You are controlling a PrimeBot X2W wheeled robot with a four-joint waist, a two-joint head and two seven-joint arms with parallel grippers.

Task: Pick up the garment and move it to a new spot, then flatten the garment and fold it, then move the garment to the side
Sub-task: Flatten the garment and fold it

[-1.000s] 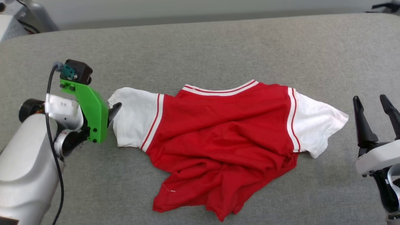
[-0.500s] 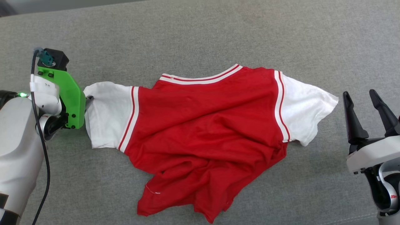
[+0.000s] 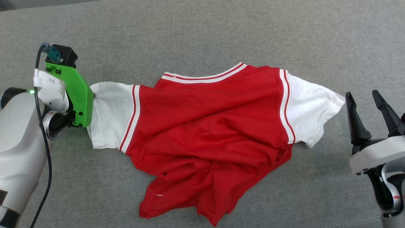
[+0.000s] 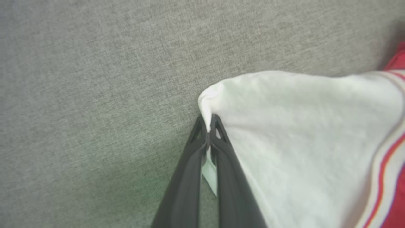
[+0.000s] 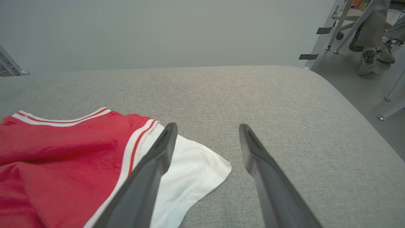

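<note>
The garment point(image 3: 205, 126), a red shirt with white sleeves and red-white striped trim, lies rumpled on the grey padded surface point(image 3: 202, 38), collar toward the far side. My left gripper point(image 4: 208, 127) is shut on the outer edge of the white left sleeve point(image 4: 284, 133), a fold of cloth pinched between its fingertips. In the head view the left gripper point(image 3: 92, 100) sits at the sleeve's edge, mostly hidden behind its green bracket point(image 3: 79, 98). My right gripper point(image 3: 362, 95) stands open just right of the other white sleeve point(image 3: 311, 110), apart from it. From the right wrist, that gripper point(image 5: 208, 127) holds nothing, and the sleeve point(image 5: 190, 177) lies beside its left finger.
The surface's rounded right edge point(image 5: 354, 104) drops to the floor. Beyond it are a person's feet point(image 5: 375, 55) and metal furniture legs point(image 5: 390, 95). A pale wall rises behind the far edge point(image 5: 158, 68).
My left gripper has shut on the edge of the left sleeve. The head camera tilted down, so the whole scene shifted. The right gripper stays open.
</note>
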